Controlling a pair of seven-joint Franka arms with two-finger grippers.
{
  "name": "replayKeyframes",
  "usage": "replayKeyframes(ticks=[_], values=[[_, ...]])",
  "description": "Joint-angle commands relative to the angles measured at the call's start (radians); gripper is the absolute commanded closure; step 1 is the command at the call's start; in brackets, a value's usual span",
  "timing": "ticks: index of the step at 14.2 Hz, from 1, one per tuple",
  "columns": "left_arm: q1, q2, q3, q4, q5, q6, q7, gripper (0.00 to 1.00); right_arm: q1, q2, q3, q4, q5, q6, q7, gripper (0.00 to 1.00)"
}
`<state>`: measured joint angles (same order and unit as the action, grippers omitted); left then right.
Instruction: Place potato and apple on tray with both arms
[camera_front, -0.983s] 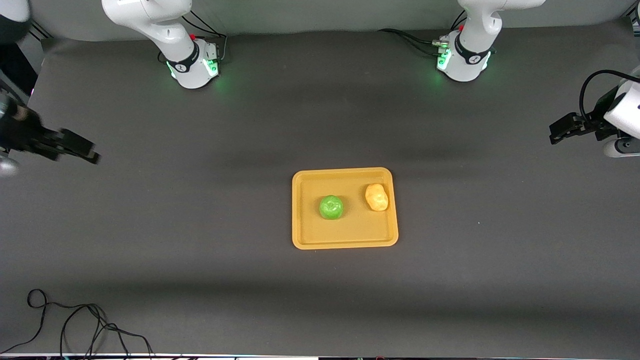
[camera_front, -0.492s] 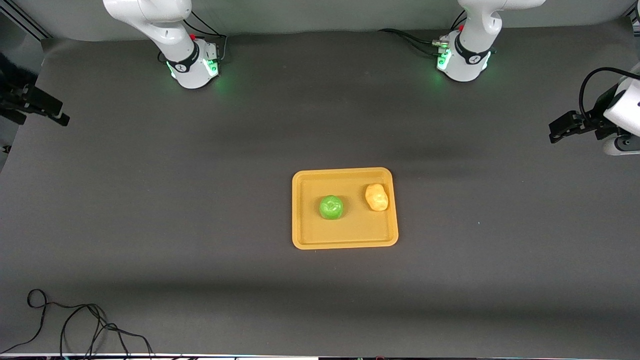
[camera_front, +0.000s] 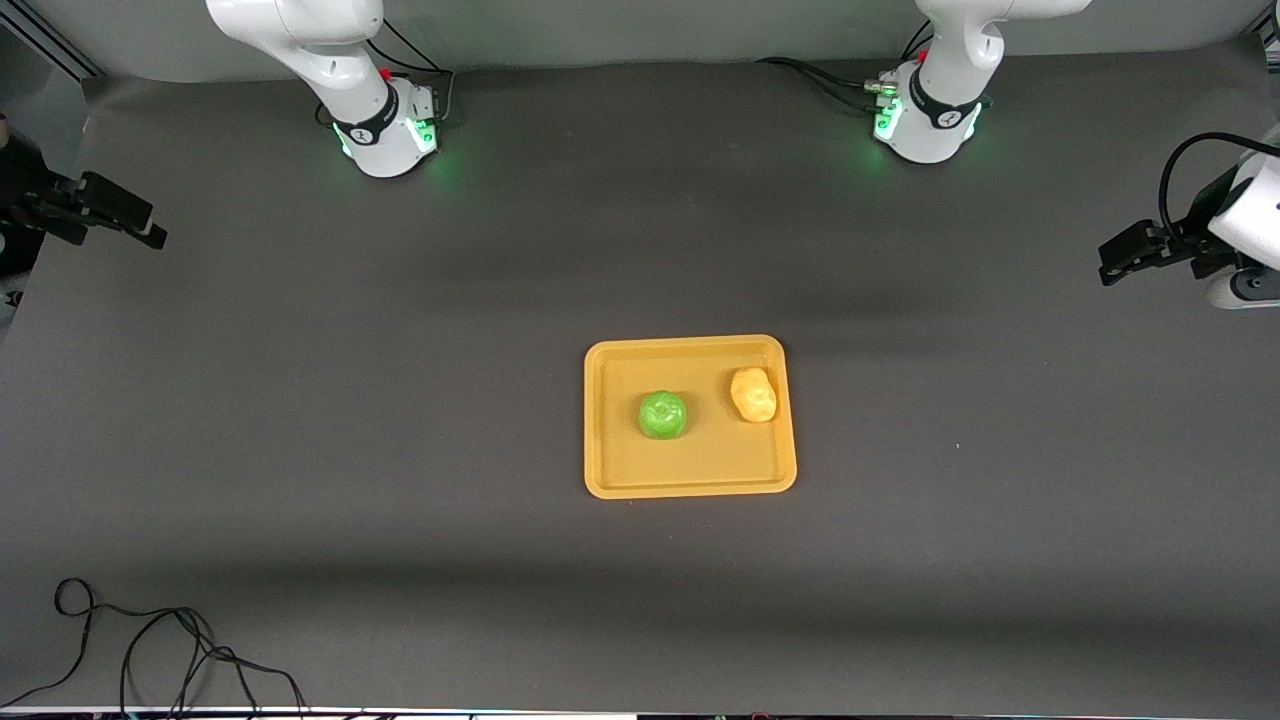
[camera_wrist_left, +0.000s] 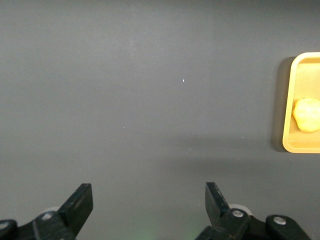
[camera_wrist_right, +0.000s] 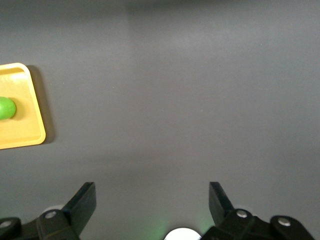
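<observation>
apple (camera_front: 662, 414), potato (camera_front: 753, 394) on tray (camera_front: 690, 484)

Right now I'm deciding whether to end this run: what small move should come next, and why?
Probably none beyond parking. The apple and the potato both lie on the tray, apart from each other. The left tool is open over bare table at the left arm's end; the right tool is open over the right arm's end. Both hold nothing, so I'd just keep them away.
</observation>
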<state>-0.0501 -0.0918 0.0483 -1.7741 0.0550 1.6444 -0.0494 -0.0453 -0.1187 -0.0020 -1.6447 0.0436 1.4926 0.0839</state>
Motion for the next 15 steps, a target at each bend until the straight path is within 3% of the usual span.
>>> replayKeyframes(ticks=[1, 5, 8, 15], values=[[-0.01, -0.025, 0.005, -0.018, -0.001, 0.0, 0.013, 0.0, -0.004, 0.044, 0.014, 0.054, 0.009, -0.005, 0.026, 0.0], [-0.013, -0.02, 0.005, -0.018, -0.003, 0.005, 0.014, 0.0, 0.002, 0.05, 0.02, 0.052, -0.01, -0.003, 0.016, 0.0], [-0.013, -0.02, 0.005, -0.018, -0.004, 0.005, 0.014, 0.0, 0.002, 0.048, 0.065, 0.048, -0.089, -0.003, -0.006, 0.0], [-0.013, -0.022, 0.005, -0.018, -0.007, 0.003, 0.014, 0.0, -0.005, 0.047, 0.065, 0.045, -0.067, 0.005, 0.01, 0.0]])
